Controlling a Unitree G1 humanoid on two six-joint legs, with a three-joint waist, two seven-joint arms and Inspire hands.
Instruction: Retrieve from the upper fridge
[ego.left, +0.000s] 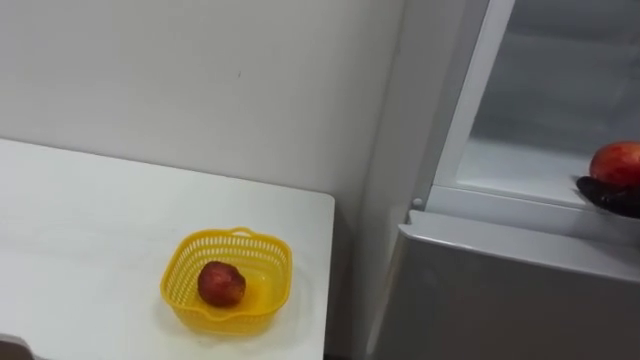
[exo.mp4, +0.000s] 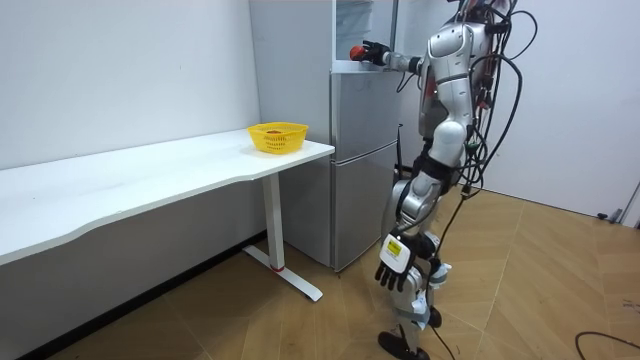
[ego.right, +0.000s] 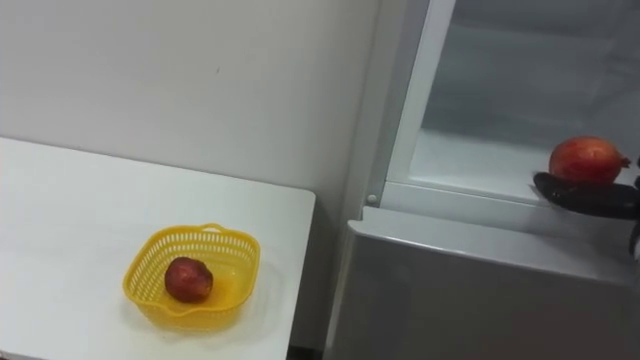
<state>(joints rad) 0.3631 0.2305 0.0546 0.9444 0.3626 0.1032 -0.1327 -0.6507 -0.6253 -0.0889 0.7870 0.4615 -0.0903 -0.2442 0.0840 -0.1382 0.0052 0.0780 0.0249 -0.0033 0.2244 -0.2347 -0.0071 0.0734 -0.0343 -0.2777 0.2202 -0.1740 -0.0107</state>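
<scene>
1. R robot hand open by pomegranate, at front edge of open upper fridge.
2. L robot hand hangs by thigh, fingers relaxed, apart.
3. I see yellow basket w/ another red fruit on worktop.

A bare test room dressed as a kitchen corner, more lab than home. Plain white walls and a wood-pattern floor enclose very little furniture: a long white bench on a white leg frame, and a silver two-door fridge just beside its end. A yellow basket holding one red fruit sits near the bench's corner by the fridge.
</scene>
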